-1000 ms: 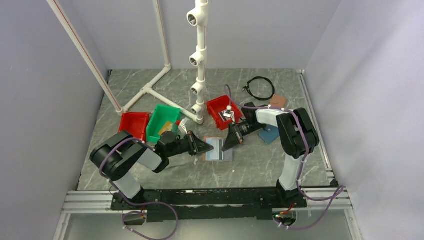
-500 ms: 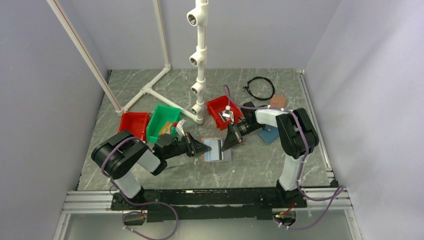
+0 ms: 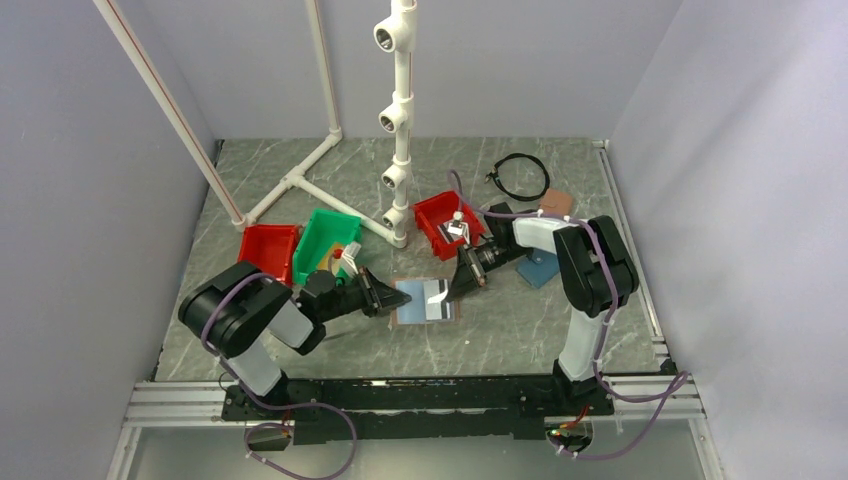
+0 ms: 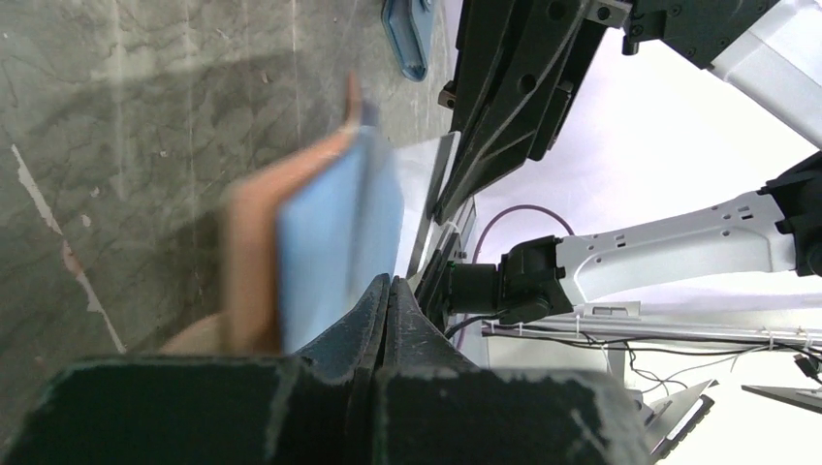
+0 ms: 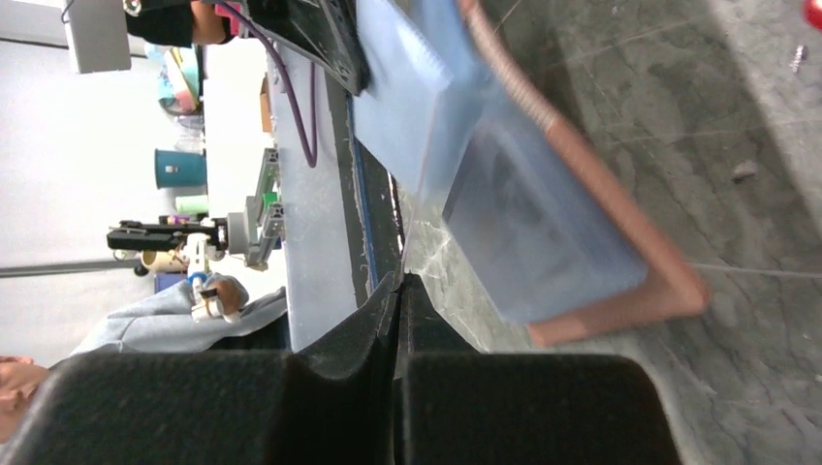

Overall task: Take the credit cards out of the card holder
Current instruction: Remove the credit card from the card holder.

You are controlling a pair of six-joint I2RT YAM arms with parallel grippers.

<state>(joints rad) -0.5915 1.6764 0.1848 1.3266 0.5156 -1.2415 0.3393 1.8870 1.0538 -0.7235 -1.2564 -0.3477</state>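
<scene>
My left gripper (image 3: 388, 298) is clamped tight, and it looks pinched on the near edge of the holder (image 3: 422, 302). The holder hangs open right in front of it, blue lining up and tilted off the table (image 3: 500, 335). I judge that's my anchor. My right gripper (image 3: 463, 285) sits just inside the holder's far edge, fingers pressed together too. I can't tell what it grips. A pale strip (image 3: 437, 290) runs toward it, possibly a card partly out. One side braces so the other can pull.
</scene>
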